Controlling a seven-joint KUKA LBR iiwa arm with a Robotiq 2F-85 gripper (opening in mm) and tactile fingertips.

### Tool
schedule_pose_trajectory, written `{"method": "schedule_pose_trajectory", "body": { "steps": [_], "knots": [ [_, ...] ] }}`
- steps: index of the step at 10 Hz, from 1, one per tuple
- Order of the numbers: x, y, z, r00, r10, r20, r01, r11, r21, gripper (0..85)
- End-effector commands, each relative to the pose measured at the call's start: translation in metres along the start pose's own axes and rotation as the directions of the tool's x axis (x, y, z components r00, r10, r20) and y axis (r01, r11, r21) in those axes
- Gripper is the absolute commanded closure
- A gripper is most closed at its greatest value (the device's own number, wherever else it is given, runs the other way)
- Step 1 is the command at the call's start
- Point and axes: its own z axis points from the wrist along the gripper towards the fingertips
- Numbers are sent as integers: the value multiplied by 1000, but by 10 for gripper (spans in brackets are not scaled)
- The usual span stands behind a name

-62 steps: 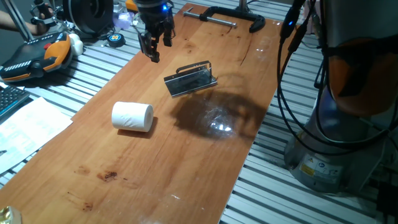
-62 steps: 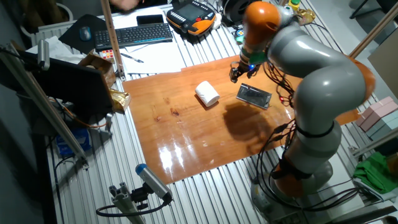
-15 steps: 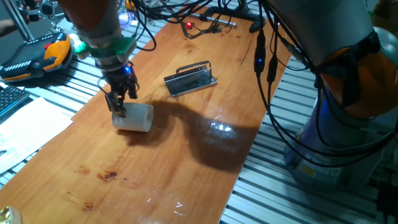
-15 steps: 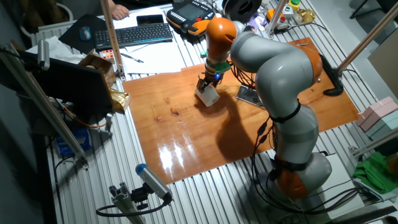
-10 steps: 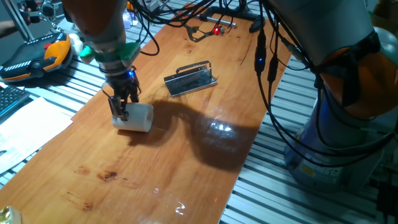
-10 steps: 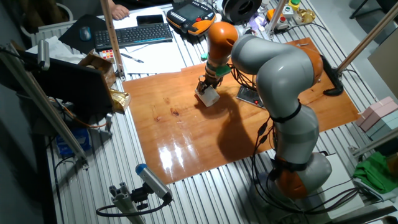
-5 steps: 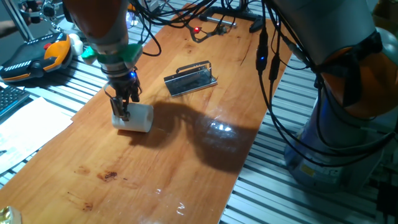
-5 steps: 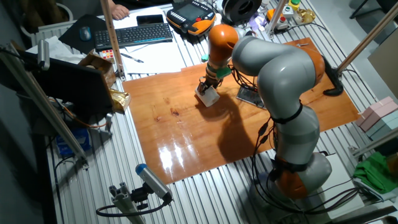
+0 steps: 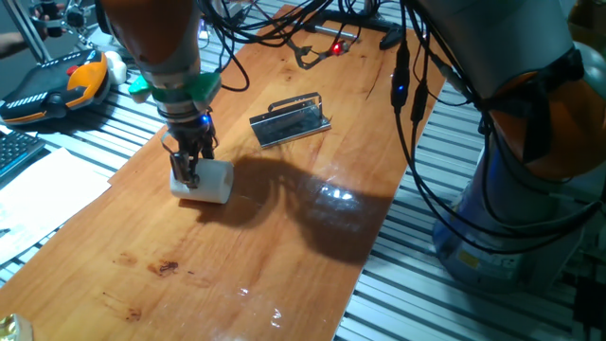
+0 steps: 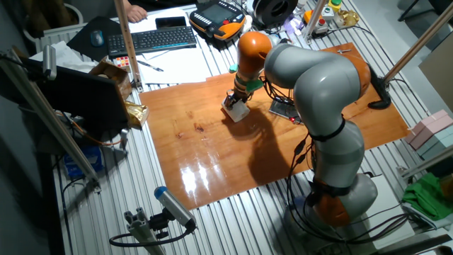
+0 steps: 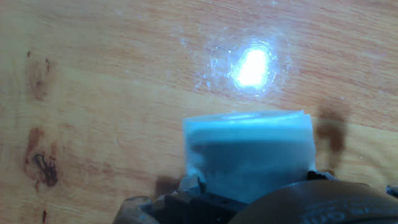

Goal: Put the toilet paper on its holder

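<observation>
On the long brown wooden table (image 9: pixel 312 246), the gripper (image 9: pixel 190 169) is open around one end of the soft white toilet paper roll (image 9: pixel 206 182), which is lying on its side, probably ready for lifting. Nearby, the flat dark grey metal holder (image 9: pixel 290 120) is waiting.

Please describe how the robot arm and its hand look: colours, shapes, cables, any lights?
The arm has thick rounded grey segments with orange joints. Black cables hang along it, with small red and blue lights. A green ring sits above the hand, which is small and dark, with two thin black fingers.
</observation>
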Motion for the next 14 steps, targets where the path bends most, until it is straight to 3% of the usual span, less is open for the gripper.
{"method": "schedule_pose_trajectory", "body": {
  "steps": [1,4,7,9,12,14],
  "knots": [
    [1,2,1,1000,-7,1,7,1000,17,20],
    [2,6,2,1000,-7,6,7,1000,18,70],
    [-1,9,-3,1000,-28,-12,28,999,22,290],
    [-3,8,-10,1000,-22,-23,22,1000,16,300],
    [-7,5,-41,995,82,-62,-82,997,-3,263],
    [-11,8,-67,963,259,-71,-259,966,19,260]
  ]
}}
